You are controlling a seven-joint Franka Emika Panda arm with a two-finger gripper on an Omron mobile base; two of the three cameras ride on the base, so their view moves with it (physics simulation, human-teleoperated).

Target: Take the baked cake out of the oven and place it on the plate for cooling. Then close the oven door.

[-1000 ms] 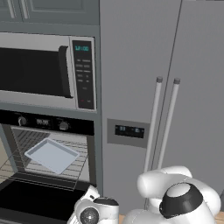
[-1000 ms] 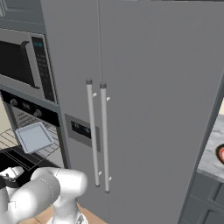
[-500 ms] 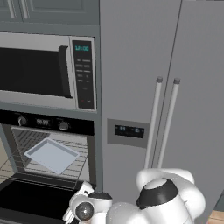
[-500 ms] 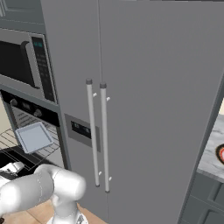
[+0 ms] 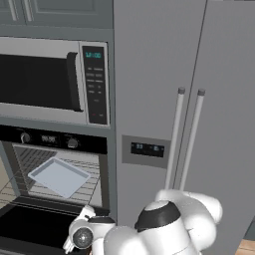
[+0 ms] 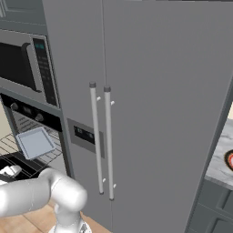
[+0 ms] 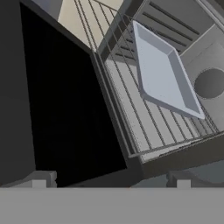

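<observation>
The arm is swinging further left than it sat a second ago: its white elbow has shifted left in the left base view and the gripper now hangs right over the lowered oven door. The base has not driven; the microwave and the 2-door refrigerator sit where they did.

From the hand camera, the 2 finger tips stand far apart at the bottom edge, jaws wide and nothing between them. Ahead of them lies the black glass of the door, then the wire rack inside the oven, and on that rack the pale grey-blue baking tray.

And the baked cake? I cannot find it. The tray looks bare in all 3 views, and no dark brown lump shows on the rack around it. It may sit deeper in the cavity or out of frame; these pictures do not tell.

Off at the right edge of the right base view, on a pale counter, a dark round plate with something reddish on it peeks in. Too cut off to say what that reddish thing is.

So the move means this: the hand is lined up with the open oven, ready for a reach, but the target for that reach is not yet in sight. Door closing still waits.
</observation>
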